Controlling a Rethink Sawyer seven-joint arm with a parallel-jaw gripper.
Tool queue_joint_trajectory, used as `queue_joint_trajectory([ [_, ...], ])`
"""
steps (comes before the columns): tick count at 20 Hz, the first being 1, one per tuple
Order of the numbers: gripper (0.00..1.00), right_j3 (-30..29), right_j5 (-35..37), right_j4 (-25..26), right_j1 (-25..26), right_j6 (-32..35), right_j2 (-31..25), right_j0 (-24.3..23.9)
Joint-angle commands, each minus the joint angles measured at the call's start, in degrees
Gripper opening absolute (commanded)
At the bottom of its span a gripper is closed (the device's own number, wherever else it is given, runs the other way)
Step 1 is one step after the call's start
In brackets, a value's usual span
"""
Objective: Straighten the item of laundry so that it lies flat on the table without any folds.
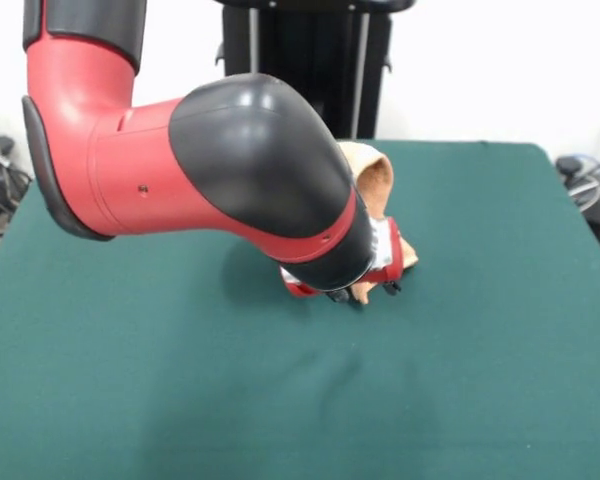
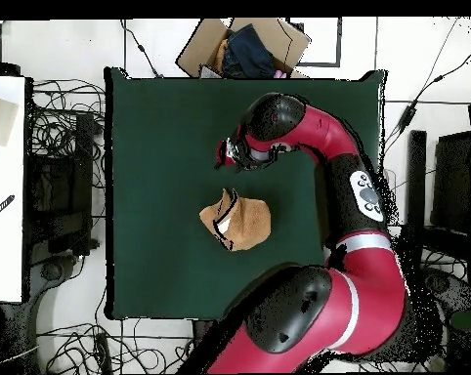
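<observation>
1. The arm [image 2: 349,171] enters the overhead view from 6 o'clock, rises along the table's right side, bends at a black elbow near 1 o'clock, and reaches leftward toward the table's middle.
2. In the front view, the red and black forearm crosses the picture from upper left and slopes down to the wrist near the centre.
3. The gripper [image 2: 228,154] sits low over the table [image 2: 151,127], at 12 o'clock from the towel in the overhead view and apart from it there.
4. Finger state: cannot be told. The wrist partly hides the fingers in the front view, and they are too small to resolve in the overhead view.
5. The towel [image 2: 241,222] lies crumpled in a folded heap near the table's centre, with one flap raised and curled over.
6. In the front view, the towel [image 1: 375,172] shows behind the wrist, partly hidden by it.
7. A cardboard box [image 2: 241,44] with dark contents stands beyond the table edge at 12 o'clock.
</observation>
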State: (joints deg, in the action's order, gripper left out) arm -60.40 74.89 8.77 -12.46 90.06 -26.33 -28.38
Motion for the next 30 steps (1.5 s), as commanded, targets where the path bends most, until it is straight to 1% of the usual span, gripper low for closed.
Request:
queue_joint_trajectory([
  [1,1.0,0.88,5.32,3.35,-0.7,-14.83,-4.16,0.02],
  [5,1.0,-2.63,4.62,2.79,-3.25,-14.03,-4.01,-1.06],
  [9,1.0,-4.1,5.31,2.79,-4.7,-14.15,-3.91,-1.49],
  [12,1.0,-6.42,5.37,2.47,-6.23,-13.9,-3.85,-2.2],
  [14,1.0,-6.38,5.84,2.66,-6.42,-13.75,-3.77,-2.02],
  [19,1.0,-10.49,5.68,2.83,-9.46,-13.47,-3.41,-2.84],
  [25,1.0,-13.5,4.16,3.53,-10.86,-13.03,-3.51,-3.47],
  [30,1.0,-14.47,3.32,4.43,-10.59,-13.36,-3.91,-3.68],
])
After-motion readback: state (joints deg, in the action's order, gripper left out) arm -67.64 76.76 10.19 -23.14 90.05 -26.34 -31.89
